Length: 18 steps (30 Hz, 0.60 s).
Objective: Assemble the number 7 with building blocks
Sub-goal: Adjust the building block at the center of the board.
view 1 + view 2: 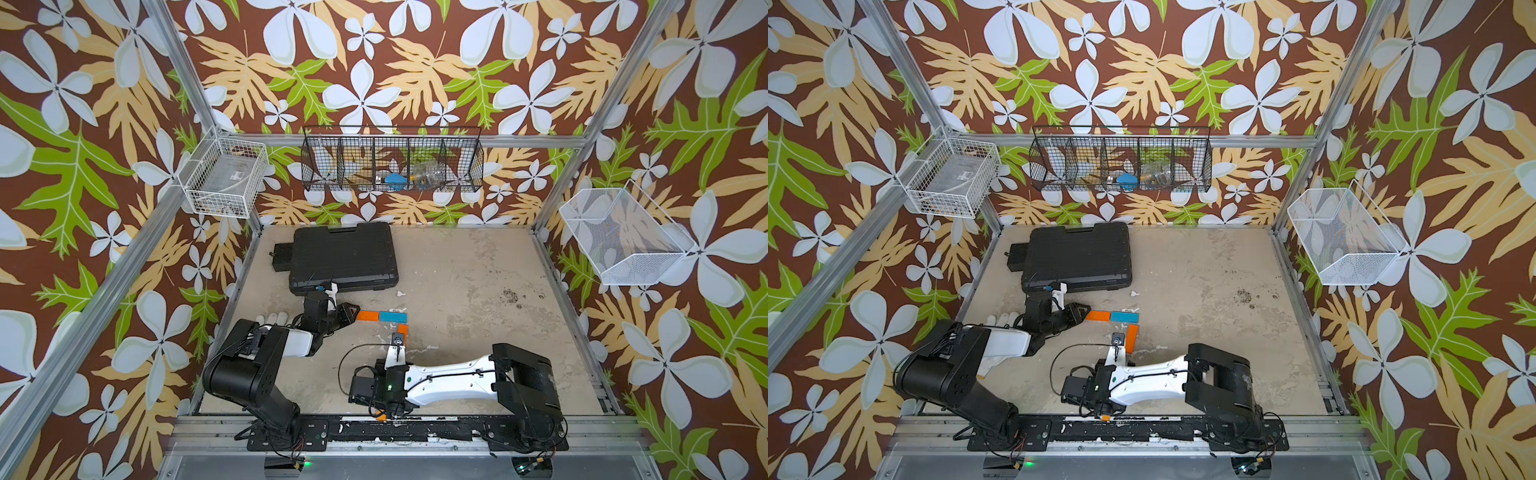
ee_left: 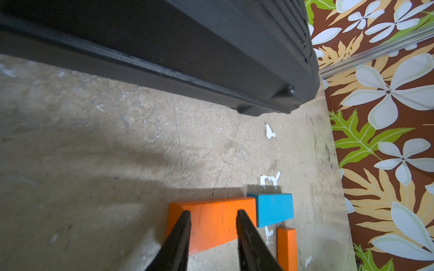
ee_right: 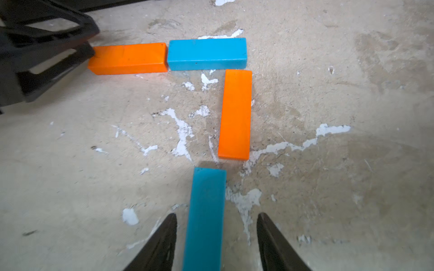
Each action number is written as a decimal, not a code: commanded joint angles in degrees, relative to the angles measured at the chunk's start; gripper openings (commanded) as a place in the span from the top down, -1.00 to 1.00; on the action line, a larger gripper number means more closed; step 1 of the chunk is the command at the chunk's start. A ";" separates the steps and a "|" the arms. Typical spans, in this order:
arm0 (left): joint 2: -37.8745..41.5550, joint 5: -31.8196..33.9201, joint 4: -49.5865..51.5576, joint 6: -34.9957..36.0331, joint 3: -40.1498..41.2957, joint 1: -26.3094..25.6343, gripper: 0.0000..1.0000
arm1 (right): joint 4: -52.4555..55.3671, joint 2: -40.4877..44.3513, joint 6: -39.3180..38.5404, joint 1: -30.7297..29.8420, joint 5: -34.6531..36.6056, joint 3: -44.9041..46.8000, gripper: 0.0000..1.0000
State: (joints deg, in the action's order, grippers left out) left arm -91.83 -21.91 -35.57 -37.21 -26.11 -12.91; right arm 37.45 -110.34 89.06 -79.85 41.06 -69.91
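**Bench** (image 1: 478, 291): worn beige board, with both arms based at its 6 o'clock edge.

**Building blocks:** small, flat, smooth rectangular bars. Five are in view, three bright orange (one at the bench's 6 o'clock edge, partly under the right arm) and two sky blue.
- Top orange bar (image 3: 128, 58): lies flat near the bench centre, running 9 to 3 o'clock.
- Top blue bar (image 3: 207, 54): butted end to end at the 3 o'clock end of the top orange bar.
- Stem orange bar (image 3: 235, 115): close under the top blue bar's 3 o'clock end, running 12 to 6 o'clock and slightly tilted.
- Stem blue bar (image 3: 206, 218): toward 6 to 7 o'clock of the stem orange bar and apart from it. Only the right wrist view shows it; in both top views the right wrist covers it.

**The number 7** (image 3: 234, 56): part laid, near the bench centre.

**Left claw** (image 2: 213, 211): jaws narrowly parted with nothing between them, sitting at the top orange bar's 9 o'clock end. In the right wrist view one fingertip (image 3: 84, 50) meets that end.

**Right claw** (image 3: 217, 214): jaws about half apart and astride the stem blue bar. Bench shows on either side of the bar, so there is no grip.

**Black hard plastic case** (image 1: 345, 257): one, at 11 o'clock. The left wrist view shows only its side wall, along with three of the bars.

**Wall baskets:** three, seen in the top views only.
- White wire basket (image 1: 224, 178) at 10 o'clock.
- Black divided wire basket (image 1: 392, 166) at 12 o'clock.
- White mesh basket (image 1: 623, 237) at 3 o'clock.
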 commanded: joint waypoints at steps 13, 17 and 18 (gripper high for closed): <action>-0.28 -0.77 -0.73 0.03 -0.35 0.10 0.28 | -6.12 -5.06 -4.83 1.27 -4.65 -1.72 -0.08; -0.39 -0.96 -0.73 0.03 -0.35 0.09 0.28 | -6.47 -4.48 -3.64 2.19 -6.28 0.59 -0.07; -0.37 -1.03 -0.73 0.02 -0.39 0.10 0.28 | -7.13 -4.04 -3.54 2.33 -6.62 1.51 -0.06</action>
State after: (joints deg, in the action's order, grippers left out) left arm -92.05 -22.35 -35.75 -37.34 -26.20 -12.88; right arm 30.04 -114.89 84.64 -77.91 36.21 -69.76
